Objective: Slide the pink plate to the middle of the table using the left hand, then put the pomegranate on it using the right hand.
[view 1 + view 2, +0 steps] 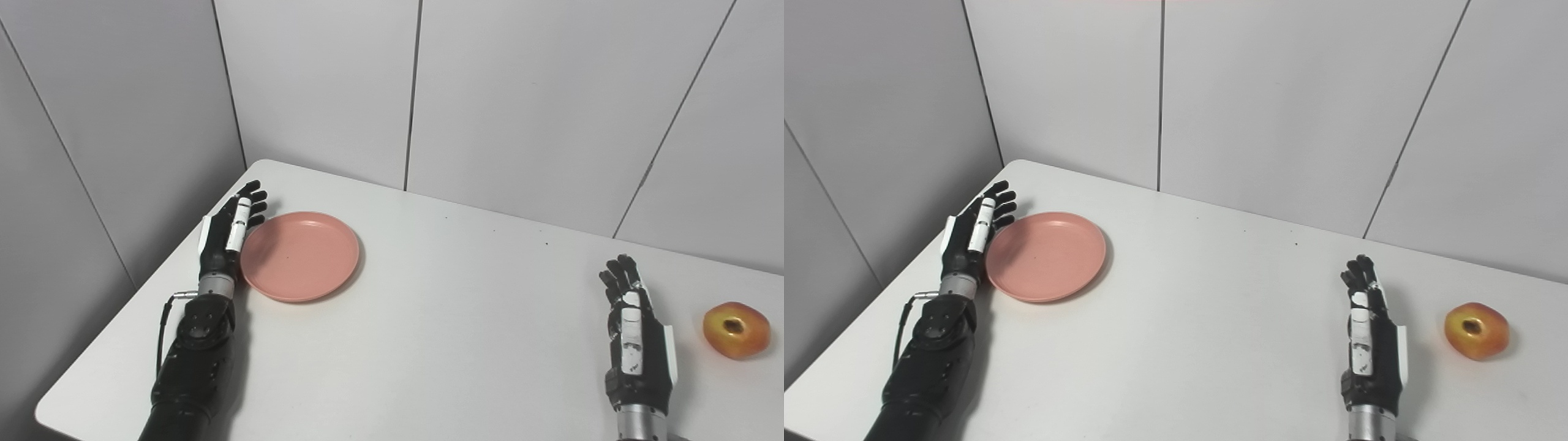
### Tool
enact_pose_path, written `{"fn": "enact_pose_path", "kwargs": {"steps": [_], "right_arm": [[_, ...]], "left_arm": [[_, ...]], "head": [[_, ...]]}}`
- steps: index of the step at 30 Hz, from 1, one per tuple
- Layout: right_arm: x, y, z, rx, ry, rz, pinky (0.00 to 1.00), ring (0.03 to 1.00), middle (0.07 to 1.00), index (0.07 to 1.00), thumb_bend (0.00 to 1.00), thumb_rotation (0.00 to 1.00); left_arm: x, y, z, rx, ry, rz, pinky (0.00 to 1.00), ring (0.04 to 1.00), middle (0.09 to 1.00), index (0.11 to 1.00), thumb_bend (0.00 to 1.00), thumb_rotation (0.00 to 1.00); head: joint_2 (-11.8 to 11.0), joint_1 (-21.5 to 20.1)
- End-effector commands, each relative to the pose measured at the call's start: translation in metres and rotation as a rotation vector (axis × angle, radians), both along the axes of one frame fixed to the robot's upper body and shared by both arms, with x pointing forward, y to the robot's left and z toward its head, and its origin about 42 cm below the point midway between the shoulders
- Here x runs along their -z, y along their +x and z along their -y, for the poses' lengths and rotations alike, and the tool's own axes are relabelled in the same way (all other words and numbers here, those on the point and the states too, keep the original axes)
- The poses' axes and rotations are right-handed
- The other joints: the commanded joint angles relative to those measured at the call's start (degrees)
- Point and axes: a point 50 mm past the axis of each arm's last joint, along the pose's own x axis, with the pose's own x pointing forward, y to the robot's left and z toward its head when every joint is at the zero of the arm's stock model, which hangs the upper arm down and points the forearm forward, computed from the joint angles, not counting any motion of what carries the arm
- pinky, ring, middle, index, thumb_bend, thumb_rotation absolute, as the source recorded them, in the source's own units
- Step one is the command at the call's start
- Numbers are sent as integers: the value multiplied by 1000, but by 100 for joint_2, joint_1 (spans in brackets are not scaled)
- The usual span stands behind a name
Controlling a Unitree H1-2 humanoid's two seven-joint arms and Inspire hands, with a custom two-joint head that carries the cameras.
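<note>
Right hand (637, 334) nearest, fingers apart, holding nothing, resting on table (465, 318).

Pomegranate (735, 329) just beside it, near right edge. Likely firm, round, prone to roll; wrap fingers around sides.

Farther off, left hand (229, 229) flat, fingers extended, edge against pink plate (300, 256) rim at left side. Plate probably light, stiff, slick: push at rim.

Both cameras sit on the robot's head, side by side, looking down and forward at the white table (429, 318) from near. The right eye view is shifted a little; both share much of the tabletop and grey wall panels (1274, 110)
</note>
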Motion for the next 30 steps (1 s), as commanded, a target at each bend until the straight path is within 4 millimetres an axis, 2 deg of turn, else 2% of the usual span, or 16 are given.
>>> {"fn": "enact_pose_path", "kwargs": {"steps": [1,11,19,25,30], "right_arm": [[28,-14,13,11,-24,-83,1000,925,918,912,605,899],[27,-12,12,19,-27,-79,1000,915,913,909,590,896],[25,-13,11,14,-21,-83,1000,918,913,908,590,896],[26,-13,11,14,-22,-86,1000,922,916,910,602,897],[26,-13,10,19,-20,-85,1000,917,913,909,599,902]], "left_arm": [[-23,14,2,28,17,60,782,815,813,791,260,880],[-17,16,5,60,30,37,814,832,833,814,297,887],[-19,19,19,104,-21,39,806,829,823,797,280,894],[-22,20,35,131,-49,38,767,794,786,769,287,792],[-26,22,50,185,-35,42,780,804,800,783,279,874]], "head": [[5,3],[17,0],[36,-5],[46,1],[60,-8]]}}
